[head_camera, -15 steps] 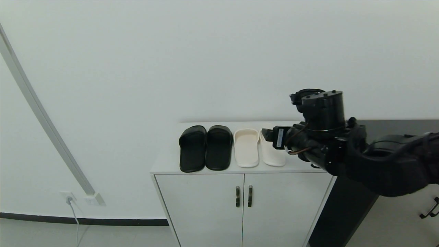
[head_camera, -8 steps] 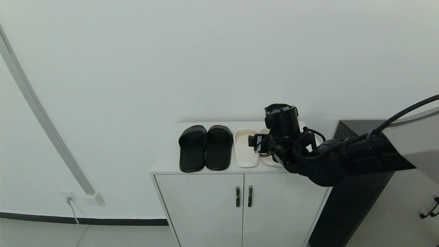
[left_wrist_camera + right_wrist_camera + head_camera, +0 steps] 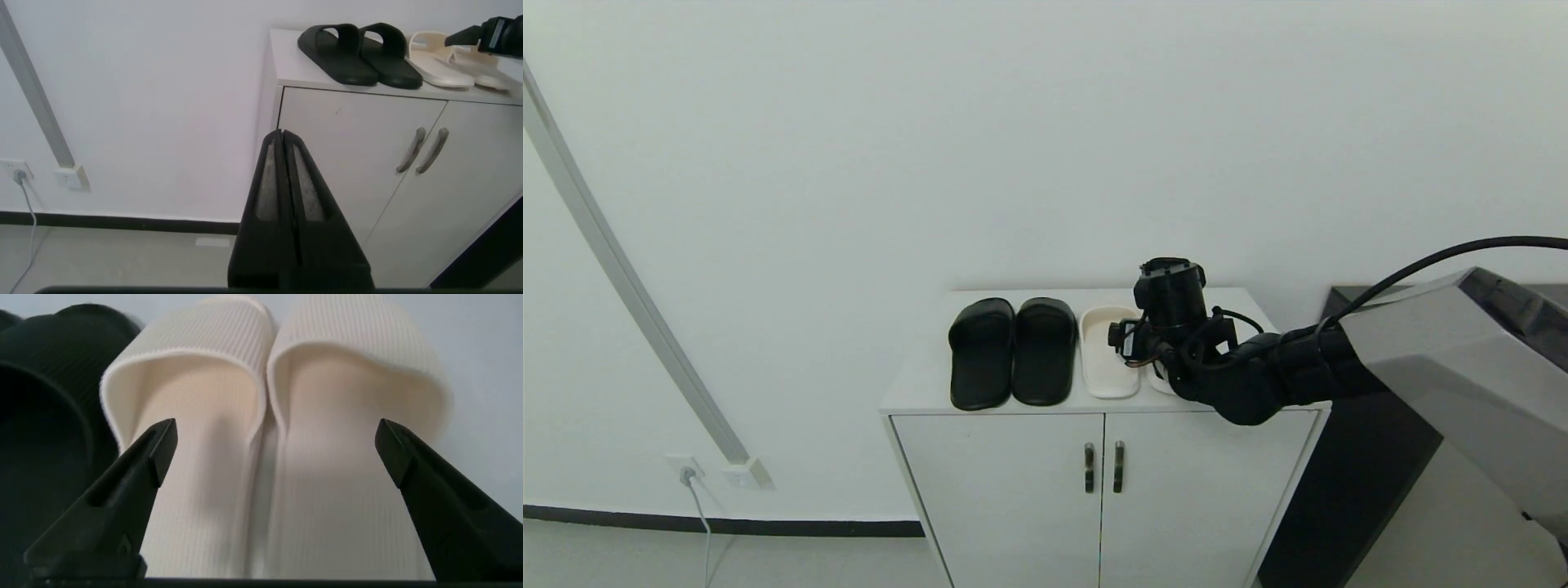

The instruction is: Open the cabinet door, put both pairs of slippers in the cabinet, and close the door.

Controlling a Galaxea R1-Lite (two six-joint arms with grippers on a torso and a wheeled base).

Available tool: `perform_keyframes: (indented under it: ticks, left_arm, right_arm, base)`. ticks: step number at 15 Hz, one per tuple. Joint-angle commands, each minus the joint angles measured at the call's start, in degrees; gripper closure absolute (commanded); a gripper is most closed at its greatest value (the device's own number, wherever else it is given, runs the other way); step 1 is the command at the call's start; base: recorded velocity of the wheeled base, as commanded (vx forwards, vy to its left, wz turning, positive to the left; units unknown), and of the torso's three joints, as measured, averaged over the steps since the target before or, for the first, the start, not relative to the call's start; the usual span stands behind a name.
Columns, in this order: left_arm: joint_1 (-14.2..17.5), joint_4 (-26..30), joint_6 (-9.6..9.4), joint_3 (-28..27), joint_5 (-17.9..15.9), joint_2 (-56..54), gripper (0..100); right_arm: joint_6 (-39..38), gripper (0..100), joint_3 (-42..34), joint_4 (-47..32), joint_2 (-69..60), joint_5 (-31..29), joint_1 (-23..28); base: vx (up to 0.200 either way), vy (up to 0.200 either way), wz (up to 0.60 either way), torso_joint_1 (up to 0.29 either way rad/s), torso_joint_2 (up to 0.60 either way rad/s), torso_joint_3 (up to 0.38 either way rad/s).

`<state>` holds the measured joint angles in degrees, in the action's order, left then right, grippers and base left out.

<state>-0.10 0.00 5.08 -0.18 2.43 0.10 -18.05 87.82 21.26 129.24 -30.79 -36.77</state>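
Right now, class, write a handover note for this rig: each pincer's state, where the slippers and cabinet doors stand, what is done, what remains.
Left pincer: shut, empty, low, facing the cabinet.
Right pincer: open, fingers flanking the white slippers, not gripping.
Black slippers beside them, all on the cabinet top.
Doors shut.
Done: nothing.
Left: open a door, stow both pairs, close it.

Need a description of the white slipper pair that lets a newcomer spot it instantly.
Find the white two-door cabinet against the wall; four slippers sit in a row on its top. The white slippers are the right-hand two, beside the black pair. They alone are cream and ribbed, with the open right gripper at them.
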Motion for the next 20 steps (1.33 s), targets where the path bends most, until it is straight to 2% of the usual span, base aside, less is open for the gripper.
perform_keyframes:
  ticks: [1, 5, 12, 16, 17, 20]
  left_arm:
    - [0.0, 0.0, 0.1, 0.0, 0.0, 0.1, 100]
    - [0.0, 0.0, 0.1, 0.0, 0.0, 0.2, 100]
    - [0.0, 0.0, 0.54, 0.0, 0.0, 0.1, 100]
    - [0.0, 0.0, 0.54, 0.0, 0.0, 0.1, 100]
    - [0.0, 0.0, 0.54, 0.0, 0.0, 0.1, 100]
    - [0.0, 0.0, 0.54, 0.0, 0.0, 0.1, 100]
  right_arm:
    - [0.2, 0, 2.9, -0.7, 2.5, 0.0, 0.6]
    - [1.0, 0, 9.8, -3.2, 6.5, -0.9, 1.3]
    - [4.4, 0, 17.1, -3.4, 11.6, -0.9, 3.0]
    - [5.2, 0, 23.2, -6.1, 14.4, -0.9, 3.3]
    - [5.3, 100, 24.8, -7.0, 15.3, -1.0, 3.3]
    - [5.3, 100, 26.2, -7.5, 16.2, -1.0, 3.1]
  base:
    - [0.0, 0.0, 0.0, 0.0, 0.0, 0.0]
    - [0.0, 0.0, 0.0, 0.0, 0.0, 0.0]
    - [0.0, 0.0, 0.0, 0.0, 0.0, 0.0]
    - [0.0, 0.0, 0.0, 0.0, 0.0, 0.0]
    - [0.0, 0.0, 0.0, 0.0, 0.0, 0.0]
    - [0.0, 0.0, 0.0, 0.0, 0.0, 0.0]
